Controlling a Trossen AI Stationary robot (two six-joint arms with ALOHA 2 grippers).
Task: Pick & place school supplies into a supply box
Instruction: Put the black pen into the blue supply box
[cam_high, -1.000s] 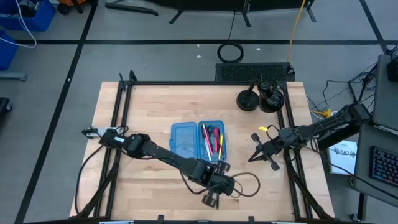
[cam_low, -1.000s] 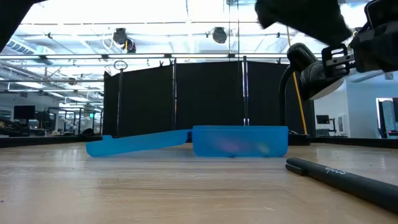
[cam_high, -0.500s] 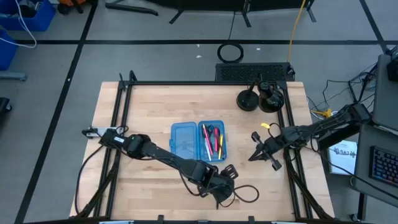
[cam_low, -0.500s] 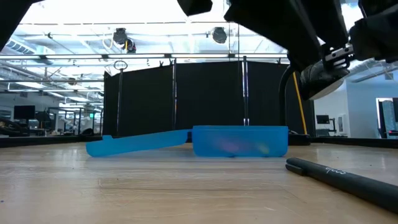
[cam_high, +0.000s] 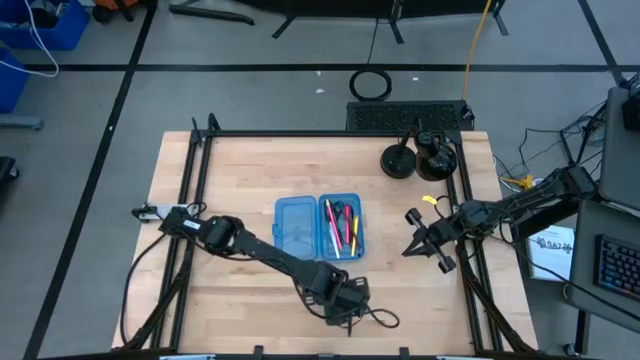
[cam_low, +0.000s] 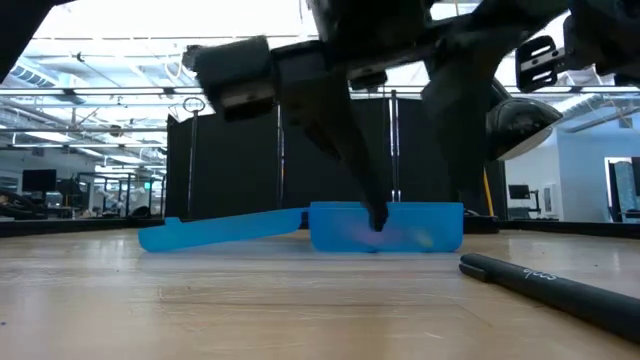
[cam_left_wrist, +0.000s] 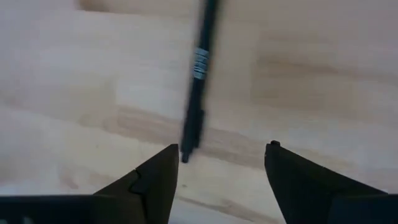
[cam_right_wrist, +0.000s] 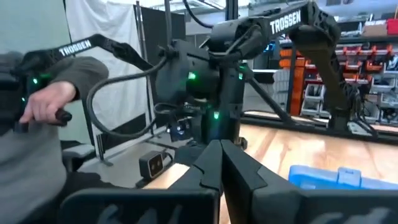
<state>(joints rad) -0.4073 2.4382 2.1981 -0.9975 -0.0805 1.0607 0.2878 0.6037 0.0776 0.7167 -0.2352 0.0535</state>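
The left claw (cam_left_wrist: 221, 163) points down at the table's near edge, fingers spread wide and empty. A black pen (cam_left_wrist: 198, 81) lies on the wood just ahead of its tips. Behind it sits the open case (cam_high: 320, 227), pens inside. The right claw (cam_high: 408, 249) hovers clenched, well off to the case's side.

A wooden table (cam_high: 220, 180) carries an open blue case (cam_high: 320, 228) at centre, two black round stands (cam_high: 416, 158) toward one o'clock, and a black pen (cam_left_wrist: 198, 74) near six.
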